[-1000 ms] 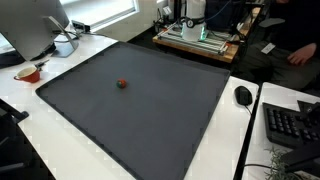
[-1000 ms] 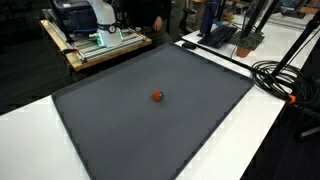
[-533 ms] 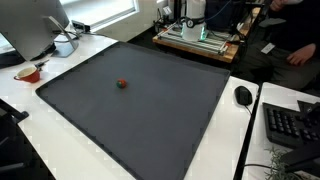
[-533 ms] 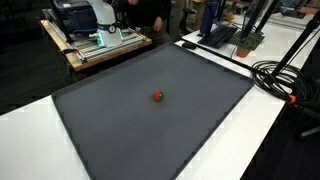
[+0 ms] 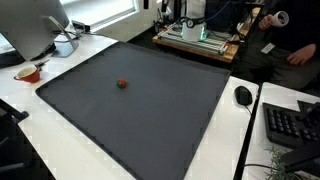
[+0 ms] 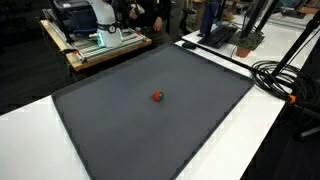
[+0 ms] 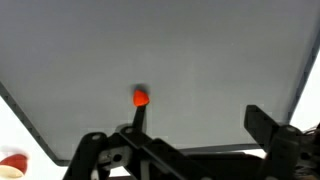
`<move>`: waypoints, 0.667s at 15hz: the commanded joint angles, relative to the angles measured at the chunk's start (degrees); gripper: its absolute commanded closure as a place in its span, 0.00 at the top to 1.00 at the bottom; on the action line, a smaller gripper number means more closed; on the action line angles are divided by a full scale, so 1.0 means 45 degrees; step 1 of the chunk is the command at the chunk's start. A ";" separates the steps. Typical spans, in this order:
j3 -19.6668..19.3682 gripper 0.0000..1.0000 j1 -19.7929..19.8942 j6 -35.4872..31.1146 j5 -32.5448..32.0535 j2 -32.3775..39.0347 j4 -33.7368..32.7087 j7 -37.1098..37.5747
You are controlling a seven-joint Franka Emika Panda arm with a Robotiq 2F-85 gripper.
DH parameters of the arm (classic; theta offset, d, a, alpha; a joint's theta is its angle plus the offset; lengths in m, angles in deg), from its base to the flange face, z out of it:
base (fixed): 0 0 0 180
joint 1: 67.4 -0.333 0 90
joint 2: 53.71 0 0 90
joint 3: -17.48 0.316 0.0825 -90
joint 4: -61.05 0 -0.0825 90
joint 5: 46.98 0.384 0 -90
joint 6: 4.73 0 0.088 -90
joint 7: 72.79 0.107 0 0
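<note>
Wrist view: gripper [image 7: 200, 122] hangs high over the dark mat [image 7: 200, 50], jaws spread wide and holding nothing. One finger shows left of centre and the other far right, both at the near edge of the frame. Small red object [image 7: 140, 97] lies alone on the mat, just beyond the left finger's tip and so off the gripper's centre line, apart from both fingers. In both exterior views the red object [image 5: 122, 84] [image 6: 157, 96] sits toward the middle of the mat [image 5: 150, 125] [image 6: 150, 135], well apart from every edge; the gripper itself only just shows at the top edge there. Judged step: approach, before any contact, nothing grasped yet. A pick would call for shifting sideways until the object lies between the fingers, then a straight descent to the mat, closing only once both pads flank it. It is small and rounded, perhaps a little tomato or berry (too small to tell), so it may roll if nudged. Count: red object one; mat one; computer mouse [image 5: 243, 95] one, right of the mat; keyboard [image 5: 290, 125] one, further right; red mug [image 5: 28, 72] one, at the left; a bundle of black cables [image 6: 285, 78], strands not countable.
</note>
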 commanded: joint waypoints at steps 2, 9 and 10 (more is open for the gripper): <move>0.0886 1.00 0.0536 -0.3728 -0.0356 0.1259 0.1269 0.1273; 0.1835 1.00 0.1461 -0.4644 -0.1346 0.2869 0.1105 0.2398; 0.1842 1.00 0.1484 -0.4643 -0.1362 0.2959 0.1097 0.2407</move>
